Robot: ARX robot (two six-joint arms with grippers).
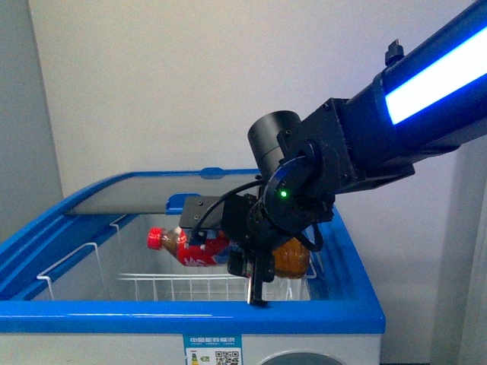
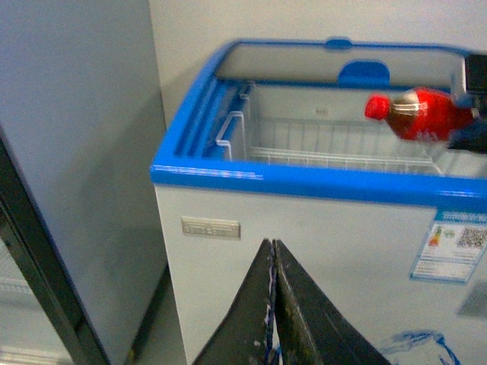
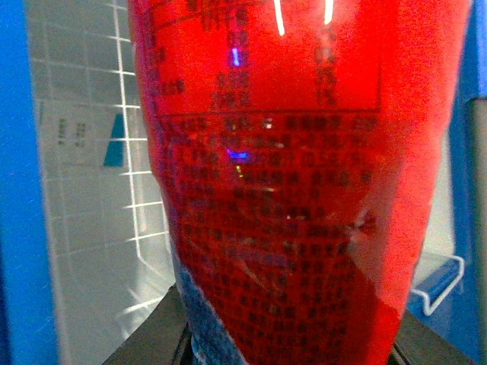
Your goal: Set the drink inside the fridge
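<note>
Red-capped drink (image 1: 192, 248) horizontal over open fridge (image 1: 152, 316)

Right arm (image 1: 358, 144) black, blue-white light strip (image 1: 435, 74), green LED (image 1: 283, 193); left pincer (image 2: 272, 248) dark, wedge-shaped

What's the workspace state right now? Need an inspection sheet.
Surface: no table in view; fridge open on top, glass lid at the back, wire basket inside.
Job's things: drink held sideways over the fridge opening, above the basket, not set down.
Clutter: nothing seen.
Grippers: right gripper shut on the drink; left gripper shut, holding nothing, outside in front of the fridge.
Cables: black cable looped at the right wrist, clear of the drink.
Surroundings: white wall behind; grey cabinet beside the fridge.
</note>
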